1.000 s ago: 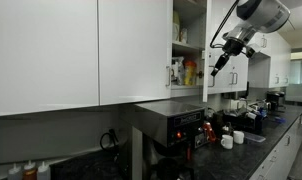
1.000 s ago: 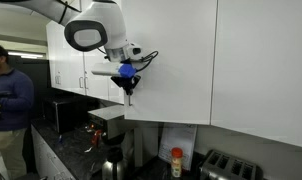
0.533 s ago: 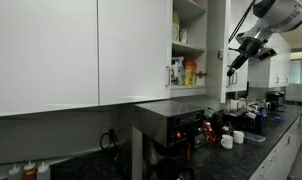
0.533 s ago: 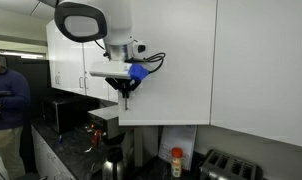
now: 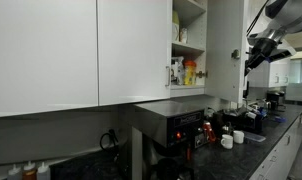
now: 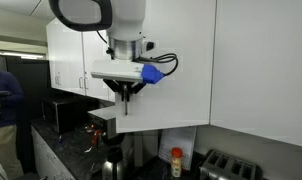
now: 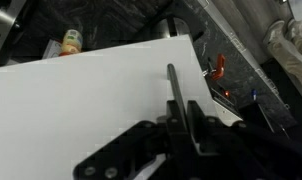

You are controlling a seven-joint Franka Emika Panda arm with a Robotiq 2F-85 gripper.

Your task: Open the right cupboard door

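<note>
The right cupboard door (image 6: 181,100) is white and swung out from the cupboard; in an exterior view I see it nearly edge-on (image 5: 225,50). The open cupboard (image 5: 188,40) shows shelves with bottles. My gripper (image 6: 124,89) is at the door's lower part, also seen in an exterior view (image 5: 250,60). In the wrist view the gripper (image 7: 183,122) is opening around the thin dark door handle (image 7: 175,88), with the white door panel (image 7: 81,100) filling the frame.
A dark counter (image 5: 276,130) below holds a black appliance (image 5: 176,125), white cups (image 5: 229,140) and bottles (image 5: 29,170). A person (image 6: 3,100) stands at the edge of an exterior view. A coffee pot (image 6: 113,158), a jar (image 6: 175,162) and a toaster (image 6: 231,168) sit under the door.
My gripper has moved outward with the handle and the door has swung further open. The person has shifted toward the frame edge.
</note>
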